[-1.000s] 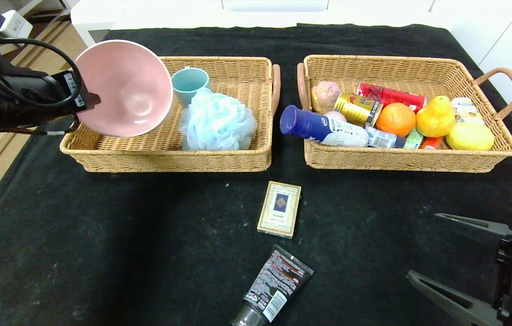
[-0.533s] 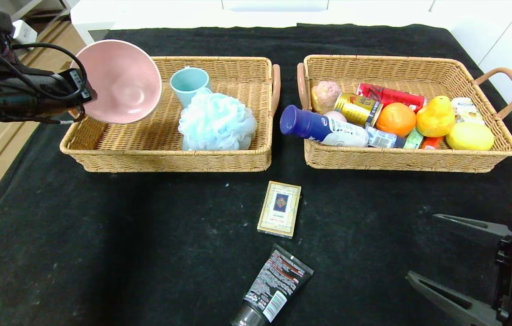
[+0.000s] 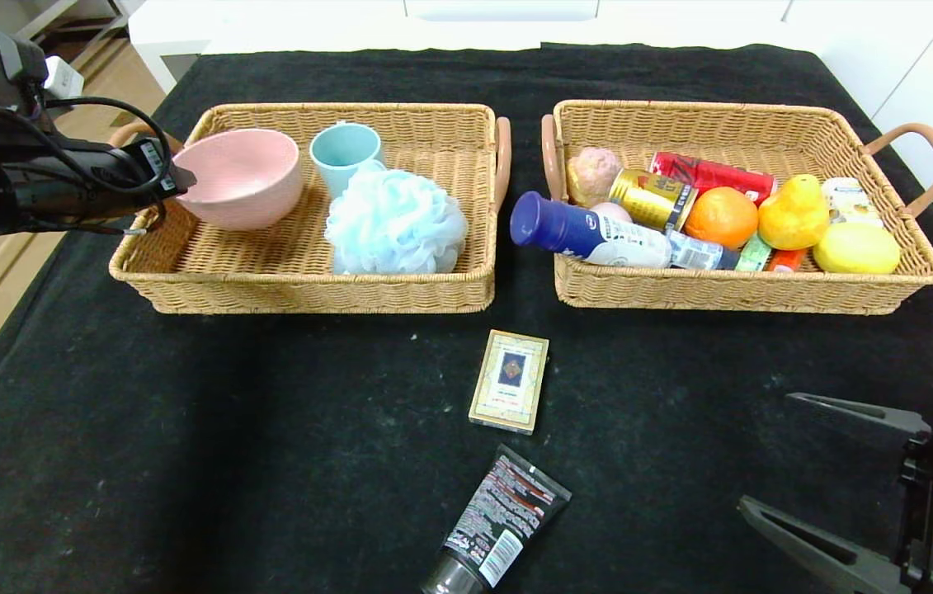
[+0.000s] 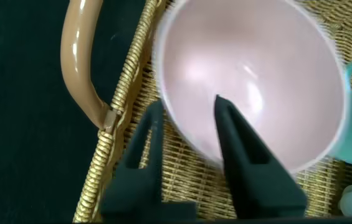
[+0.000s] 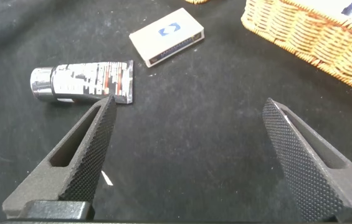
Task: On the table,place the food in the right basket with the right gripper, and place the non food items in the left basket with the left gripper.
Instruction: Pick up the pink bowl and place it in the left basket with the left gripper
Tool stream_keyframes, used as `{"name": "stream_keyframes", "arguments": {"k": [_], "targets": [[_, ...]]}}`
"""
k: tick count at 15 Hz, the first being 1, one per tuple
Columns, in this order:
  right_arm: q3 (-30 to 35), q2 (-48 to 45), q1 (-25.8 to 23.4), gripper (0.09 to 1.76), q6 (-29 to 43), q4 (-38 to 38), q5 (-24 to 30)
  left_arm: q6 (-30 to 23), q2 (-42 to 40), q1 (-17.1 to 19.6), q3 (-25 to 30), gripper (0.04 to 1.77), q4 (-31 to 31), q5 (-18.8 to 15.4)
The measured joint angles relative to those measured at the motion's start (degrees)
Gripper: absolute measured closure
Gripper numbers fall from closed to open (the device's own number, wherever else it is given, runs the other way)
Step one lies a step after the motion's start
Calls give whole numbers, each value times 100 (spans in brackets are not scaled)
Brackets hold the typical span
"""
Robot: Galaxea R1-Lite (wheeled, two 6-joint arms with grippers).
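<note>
Now we see the left pincer (image 4: 188, 109) at the left end of the left basket (image 3: 309, 280), its jaws a little apart around the rim of the pink bowl (image 3: 242, 177), which sits in that basket. Our right pincer (image 5: 188, 124) hangs wide open, holding nothing, above the black tabletop (image 3: 186, 429) near the card box (image 3: 510, 380) and black tube (image 3: 499, 521).

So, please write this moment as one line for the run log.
left claw: open, astride pink bowl rim | bowl: in left basket | right claw: open, idle | on table: card box, tube
</note>
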Motion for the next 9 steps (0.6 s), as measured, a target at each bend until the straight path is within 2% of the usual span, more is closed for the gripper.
{"name": "stream_keyframes", "arguments": {"k": [4,9], "targets": [[6,24,0,14,2,2,2,2,-40,-37,35,71,27,20],[6,24,4,14,7,-2,9,59,-449,-119,480,42,223,-39]]}}
